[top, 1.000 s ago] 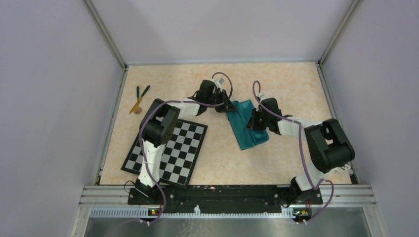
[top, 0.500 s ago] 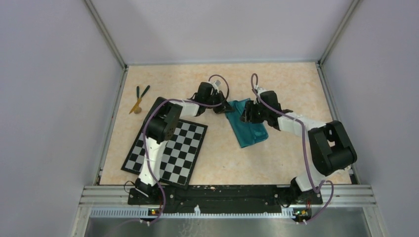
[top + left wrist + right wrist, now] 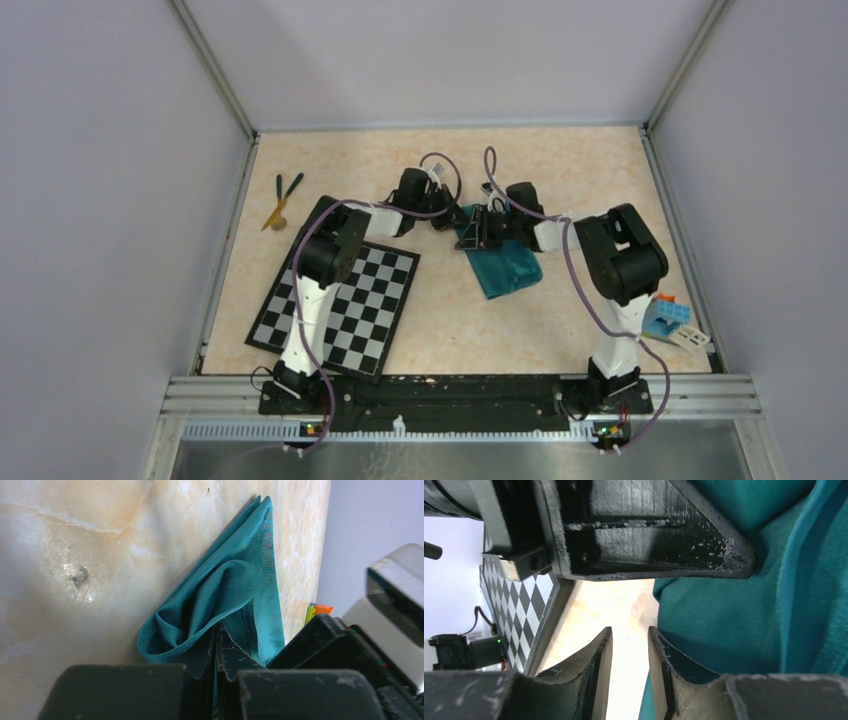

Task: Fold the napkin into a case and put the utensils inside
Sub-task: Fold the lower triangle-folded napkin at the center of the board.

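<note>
The napkin (image 3: 508, 268) lay folded into a narrow oblong at the centre of the bench (image 3: 580, 170), its folding seemingly almost done. The left gripper (image 3: 447, 219) pinched its 11 o'clock corner; the right gripper (image 3: 470, 236) stood slightly spread and empty beside it. The utensils (image 3: 282, 198) lay at 10 o'clock, none inside.

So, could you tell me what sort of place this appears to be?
Probably a robotics lab test cell: a tabletop boxed in by plain walls, a left arm and right arm bolted at its edge, and a checkerboard mat.
</note>
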